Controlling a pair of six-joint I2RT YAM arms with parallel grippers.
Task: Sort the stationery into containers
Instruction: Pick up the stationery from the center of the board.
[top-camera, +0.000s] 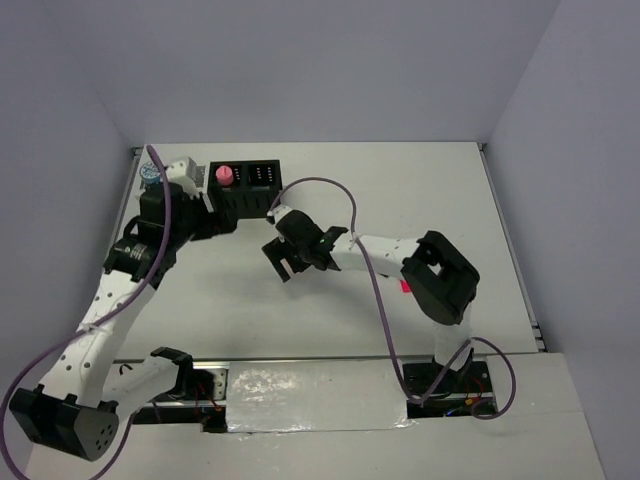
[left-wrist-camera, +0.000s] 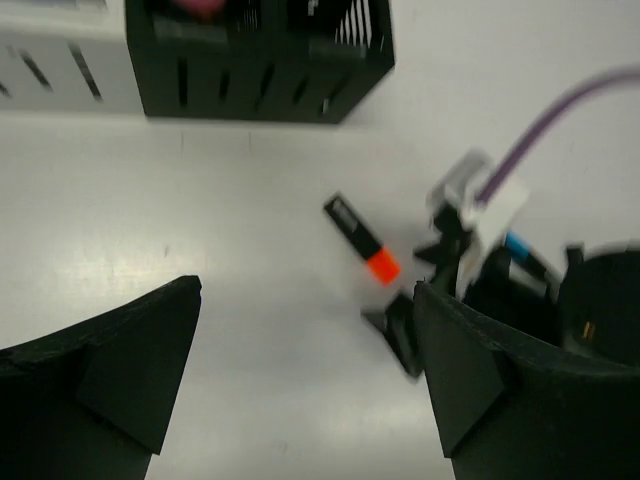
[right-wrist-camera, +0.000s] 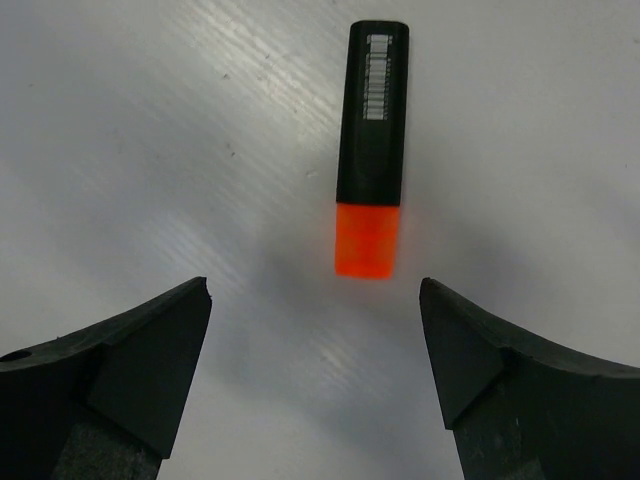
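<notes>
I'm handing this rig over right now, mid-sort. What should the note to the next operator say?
Left gripper: open, empty, facing the containers.
Right gripper: open, empty, over the orange-capped highlighter, which lies flat on the table just beyond the fingertips.
Done: a pink item sits in the left black container.
Left: the highlighter; a pink-red piece on the table beside the right arm. A blue-and-white item is also visible at the back-left corner.

The top camera overlooks the whole bench (top-camera: 450, 190) from above, while both wrist cameras closely share the orange-capped highlighter (right-wrist-camera: 370, 170).
</notes>
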